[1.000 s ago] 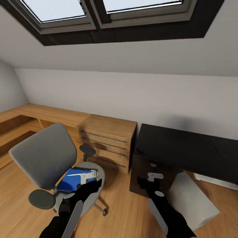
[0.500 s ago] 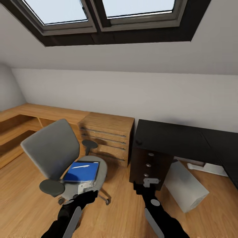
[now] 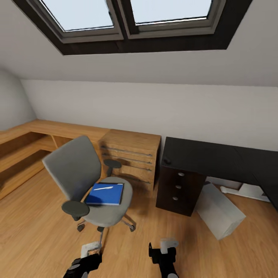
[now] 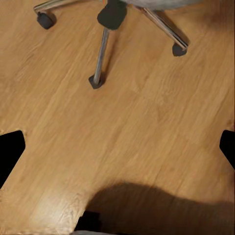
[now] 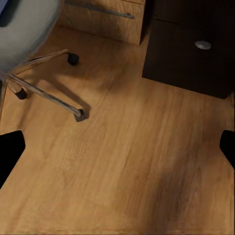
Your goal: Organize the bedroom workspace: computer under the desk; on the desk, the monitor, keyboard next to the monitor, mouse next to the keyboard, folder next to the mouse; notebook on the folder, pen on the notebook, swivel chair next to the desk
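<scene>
A flat bright blue folder (image 3: pixel 105 194) is lying on the grey upholstered swivel chair (image 3: pixel 83 181), awaiting pickup; both grippers' fingers (image 4: pixel 11 152) are being held apart, empty.

Even, soft daylight fills the room, seemingly coming from the skylights (image 3: pixel 127 17), whose panes read as flat pale blue with no glare. Some shadows are faint and diffuse, others dark and clearly edged: a soft grey patch under the swivel chair (image 3: pixel 87 177) and a broad dark one across the floor (image 4: pixel 147 147) in the left wrist view. The head view bends straight lines toward its edges. Both wrist views look slightly soft, with blurred wood grain.
</scene>
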Available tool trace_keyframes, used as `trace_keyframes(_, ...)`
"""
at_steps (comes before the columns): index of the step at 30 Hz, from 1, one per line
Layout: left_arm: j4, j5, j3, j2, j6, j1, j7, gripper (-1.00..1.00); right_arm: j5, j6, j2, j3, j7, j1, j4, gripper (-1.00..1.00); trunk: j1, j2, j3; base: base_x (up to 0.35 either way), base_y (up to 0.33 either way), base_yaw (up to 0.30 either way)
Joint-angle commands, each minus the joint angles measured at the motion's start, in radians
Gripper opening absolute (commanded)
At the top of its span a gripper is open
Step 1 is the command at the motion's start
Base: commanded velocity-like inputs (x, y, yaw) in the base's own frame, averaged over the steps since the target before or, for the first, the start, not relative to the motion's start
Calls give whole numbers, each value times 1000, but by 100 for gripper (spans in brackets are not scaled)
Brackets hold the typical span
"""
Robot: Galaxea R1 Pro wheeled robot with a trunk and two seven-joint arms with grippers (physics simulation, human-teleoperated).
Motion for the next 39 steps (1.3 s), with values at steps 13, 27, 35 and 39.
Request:
trace_keyframes(13, 148, -8, -99, 2, -164, -1, 10, 100, -16, -271, -13, 7, -6, -1, 226, 100, 0, -1, -1, -13, -179, 0)
trace_keyframes(27, 280, -10, -106, 2, -251, -1, 9, 100, -16, -305, -13, 7, -6, -1, 251, 100, 0, -1, -1, -144, -26, 0)
trace_keyframes(35, 354, -11, -113, 0, -358, -1, 12, 100, -15, -306, -13, 7, -4, -1, 252, 100, 0, -1, -1, -306, -165, 0)
trace_keyframes(39, 357, -11, -114, 0, -362, -1, 10, 100, -15, -306, -13, 7, -3, -1, 252, 100, 0, -1, -1, -319, -98, 0)
